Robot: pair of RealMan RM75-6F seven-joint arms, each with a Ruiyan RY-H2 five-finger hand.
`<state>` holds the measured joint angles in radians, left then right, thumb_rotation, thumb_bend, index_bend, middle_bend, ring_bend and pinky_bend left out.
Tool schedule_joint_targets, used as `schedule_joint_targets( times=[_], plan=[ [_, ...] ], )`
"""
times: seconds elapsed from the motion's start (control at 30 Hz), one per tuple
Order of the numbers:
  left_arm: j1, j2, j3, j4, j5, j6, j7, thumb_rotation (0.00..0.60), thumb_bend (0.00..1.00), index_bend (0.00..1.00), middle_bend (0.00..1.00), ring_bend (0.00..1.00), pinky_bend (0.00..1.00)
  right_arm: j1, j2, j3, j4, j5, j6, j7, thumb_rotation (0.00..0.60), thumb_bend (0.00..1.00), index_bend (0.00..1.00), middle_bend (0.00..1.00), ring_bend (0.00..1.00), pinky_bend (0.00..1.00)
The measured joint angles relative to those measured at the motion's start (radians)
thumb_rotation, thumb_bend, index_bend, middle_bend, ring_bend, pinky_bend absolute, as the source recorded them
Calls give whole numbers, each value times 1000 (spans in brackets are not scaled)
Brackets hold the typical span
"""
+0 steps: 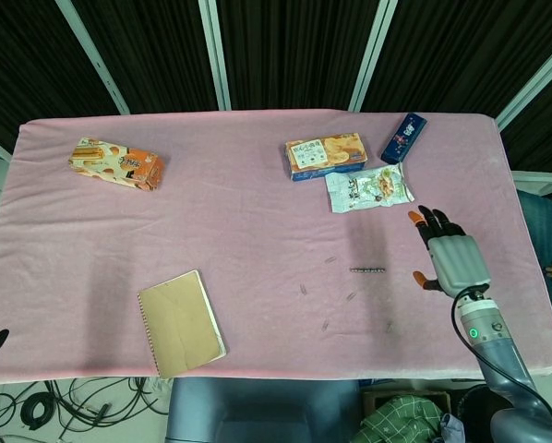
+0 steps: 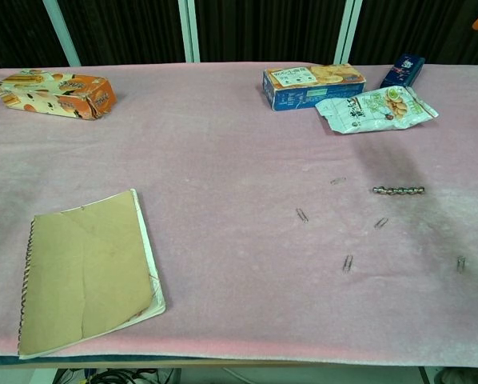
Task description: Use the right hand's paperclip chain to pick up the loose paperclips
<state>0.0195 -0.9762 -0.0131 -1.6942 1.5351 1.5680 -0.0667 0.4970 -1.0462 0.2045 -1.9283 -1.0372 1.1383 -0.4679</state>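
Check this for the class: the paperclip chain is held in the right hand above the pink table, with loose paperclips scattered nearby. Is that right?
Not quite. The head view shows the paperclip chain lying on the pink table, apart from the empty right hand. Loose paperclips are indeed scattered nearby.
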Motion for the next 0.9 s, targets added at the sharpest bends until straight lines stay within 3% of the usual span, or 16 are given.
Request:
schedule_joint_targets(
  times=[0.23, 0.4, 0.63, 0.9],
  plan=[
    [-1, 0, 3, -5, 0, -4, 7, 600, 224, 49, 0, 0, 0, 19, -56, -15, 15, 81, -20, -27, 600, 162, 100, 0, 5, 187],
    [1, 3, -2, -4, -12, 1, 0, 600, 224, 48, 0, 0, 0, 49, -91, 9, 17, 230, -54, -15, 600, 162, 135, 0, 8, 187],
    [-3, 7, 2, -14, -21, -21, 15, 600, 224, 46, 0, 0, 0, 143, -180, 8, 59, 405, -74, -132, 600, 167, 227, 0, 7, 187],
    [-5, 8, -2, -20, -37, -26, 20, 600, 224, 45, 0, 0, 0, 198, -347, 19, 146, 432, -18, -155, 600, 237, 311, 0, 7, 187]
  ],
)
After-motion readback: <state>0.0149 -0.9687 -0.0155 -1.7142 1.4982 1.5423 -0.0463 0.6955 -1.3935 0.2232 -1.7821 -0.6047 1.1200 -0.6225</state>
